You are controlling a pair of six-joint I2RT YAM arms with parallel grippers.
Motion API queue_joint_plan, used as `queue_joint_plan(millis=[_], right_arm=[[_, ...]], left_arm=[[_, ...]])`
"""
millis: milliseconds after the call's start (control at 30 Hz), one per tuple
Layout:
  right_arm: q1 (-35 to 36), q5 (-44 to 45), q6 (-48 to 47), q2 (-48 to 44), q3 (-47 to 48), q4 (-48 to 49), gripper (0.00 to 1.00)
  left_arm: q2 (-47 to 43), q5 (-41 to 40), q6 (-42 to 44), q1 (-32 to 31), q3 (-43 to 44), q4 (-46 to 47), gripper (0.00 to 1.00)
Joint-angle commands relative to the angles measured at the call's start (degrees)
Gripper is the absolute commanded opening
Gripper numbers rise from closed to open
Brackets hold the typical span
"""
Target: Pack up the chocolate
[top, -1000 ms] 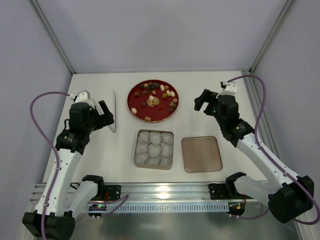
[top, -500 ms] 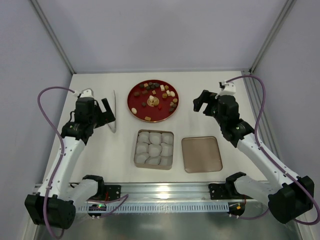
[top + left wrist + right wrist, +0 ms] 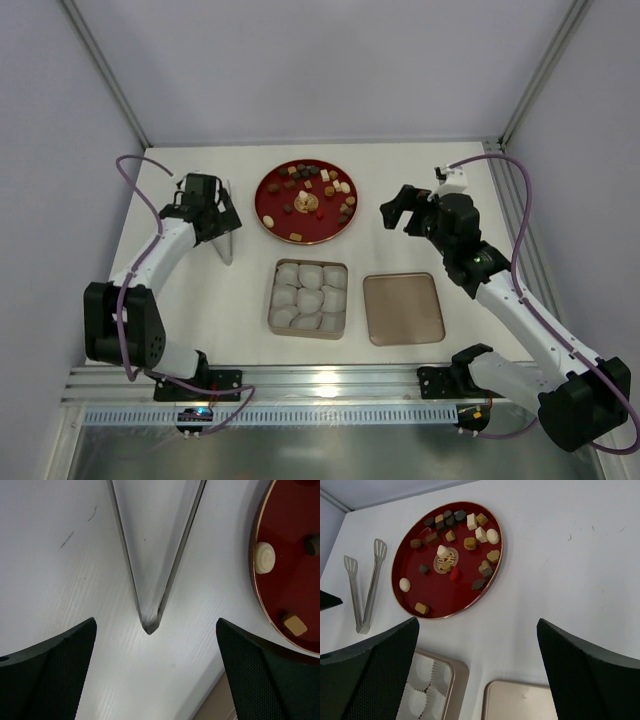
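Red lacquer on the plate (image 3: 440, 594), and scattered across it all of the chocolate (image 3: 471, 543) in view. Small rounds and squares in dark brown, reddish brown, tan and cream, clustered mostly toward the plate's far side. A few loose nearer its front rim, and one cream piece against the gold emblem (image 3: 447, 562) at its centre. Each far smaller than a gripper finger.

Judged as barely begun. Just in front of the plate, a square tin (image 3: 308, 263) lined with crinkled white paper cups (image 3: 300, 296), with no piece visible in any of them. In front and to the right of the plate, beside the tin, the flat lid (image 3: 403, 308), lying off. Left to do, then: carrying every piece from plate to cup, and most likely lidding the tin afterwards.

Just left of the plate, metal tongs (image 3: 150, 555) flat on the white table (image 3: 200, 300), hinge end toward the arms, flat tips away. Above them, the left gripper (image 3: 156, 630), jaws spread wide and grasping nothing, with the hinge end framed between its fingers in the wrist view and no contact evident. Right of the plate and apart from it, the right gripper (image 3: 476, 630), likewise spread wide and empty, hovering above the table and looking down on the plate and the tin's corner. Probably a reach for the tongs first, given candies so awkward for bare fingers.
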Motion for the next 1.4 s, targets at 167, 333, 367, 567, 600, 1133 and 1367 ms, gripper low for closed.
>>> queue_joint_plan(millis=[167, 333, 367, 567, 600, 1133, 1367], right_arm=[[-0.1, -2.3, 0.4, -1.6, 0.0, 1.8, 1.00], [-0.1, -2.3, 0.5, -3.1, -1.0, 1.4, 1.00], [-0.1, -2.5, 0.4, -3.1, -1.1, 1.2, 1.00], [-0.1, -2.2, 0.4, -3.7, -1.4, 0.5, 1.00], [0.0, -2.2, 0.4, -3.8, -1.4, 0.4, 1.00], [-0.1, -3.3, 1.0, -2.8, -1.5, 0.8, 1.00], [-0.1, -4.0, 1.6, -1.9, -1.3, 1.2, 1.00]], left_arm=[[12.2, -4.3, 2.4, 0.6, 5.3, 7.3, 1.00], [16.1, -1.6, 2.8, 4.0, 4.9, 9.3, 0.99], [16.5, -0.1, 3.1, 4.4, 4.9, 9.7, 0.98], [21.9, 3.7, 6.4, 4.6, 7.4, 11.2, 0.98], [22.4, 3.3, 6.5, 4.6, 7.5, 11.0, 0.98], [26.3, 3.2, 5.1, 4.1, 6.8, 9.7, 0.78], [25.0, 2.4, 4.2, 4.0, 7.3, 8.0, 0.55]])
